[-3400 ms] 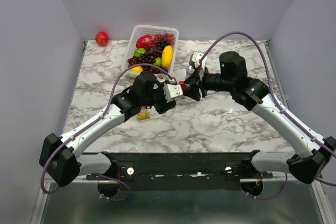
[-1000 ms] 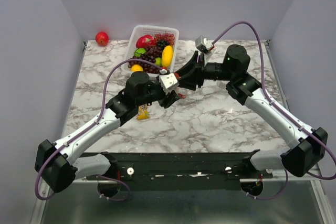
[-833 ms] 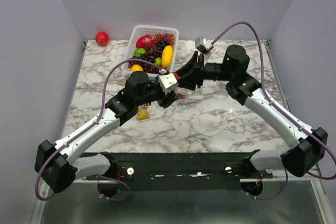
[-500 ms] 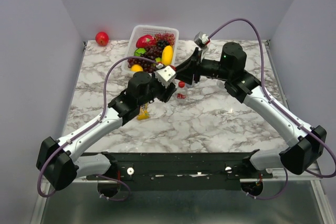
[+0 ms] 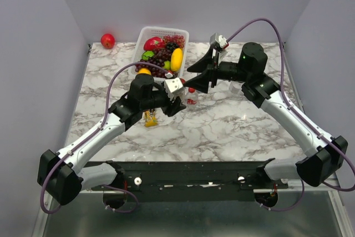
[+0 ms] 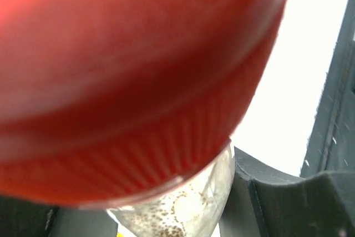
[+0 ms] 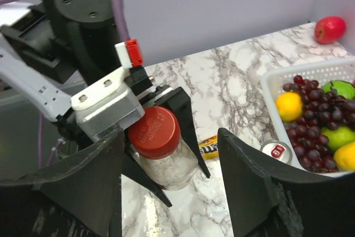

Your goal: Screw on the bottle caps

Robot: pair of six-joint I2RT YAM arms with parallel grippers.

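A short clear bottle (image 7: 172,165) wearing a red cap (image 7: 155,131) is held at a tilt over the marble table, near its middle. My left gripper (image 5: 186,97) is shut on the bottle's body, one black finger (image 7: 186,120) on each side. In the left wrist view the red cap (image 6: 127,81) fills most of the picture, with the bottle's glassy shoulder (image 6: 183,209) just under it. My right gripper (image 7: 171,137) stands open, its fingers (image 7: 249,181) spread wide on either side of the cap and clear of it. From above, the bottle (image 5: 191,99) sits between the two grippers.
A white basket (image 5: 145,33) of fruit stands at the back, and a red apple (image 5: 107,40) lies in the far left corner. A soda can (image 7: 275,151) stands by the basket. A yellow candy bar (image 5: 150,117) lies under the left arm.
My right gripper has opened and drawn back from the red cap it was closed over. The left gripper still holds the bottle and has shifted only slightly.
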